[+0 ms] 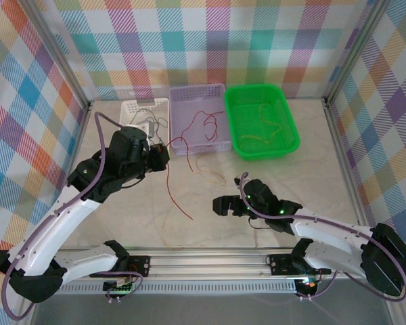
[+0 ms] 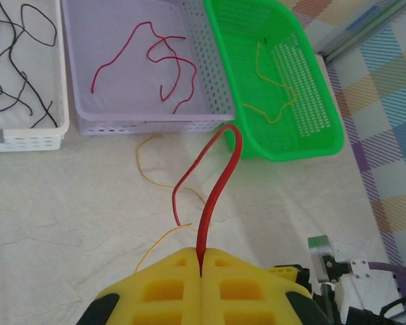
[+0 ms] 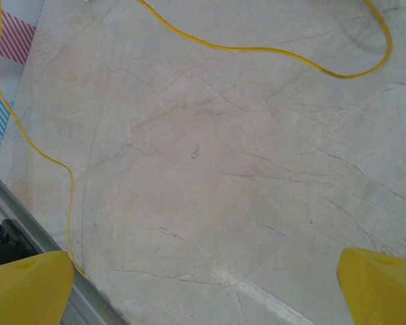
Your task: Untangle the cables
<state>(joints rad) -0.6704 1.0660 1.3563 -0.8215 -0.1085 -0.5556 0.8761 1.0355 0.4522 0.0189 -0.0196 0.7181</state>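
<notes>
nearest the bases, the right arm [image 1: 325, 233] holds its jaws released and wide over bare counter [image 3: 210, 176], well to the near side of the lavender basket [image 1: 197, 91]. a loose yellow cable [image 3: 257, 51] curves over the counter beyond the yellow pads [image 3: 27, 284], ungripped.

closer to that basket, the left arm [image 1: 88, 183] has its jaws clenched on a red cable [image 2: 213, 189]. this cable leaves the jaws lengthwise toward the basket's near wall, arches by its near left corner and doubles back. a yellow strand [image 2: 149, 166] lies just in front of that wall.

inside the basket rests another red cable [image 2: 166, 57]. a white basket [image 2: 27, 139] on its left holds black cables [image 2: 13, 61], and a green basket [image 2: 291, 145] on its right a yellow one [image 2: 271, 88].

the left arm looks the better placed: carrying forward along the cable's own axis should clear the wall.
</notes>
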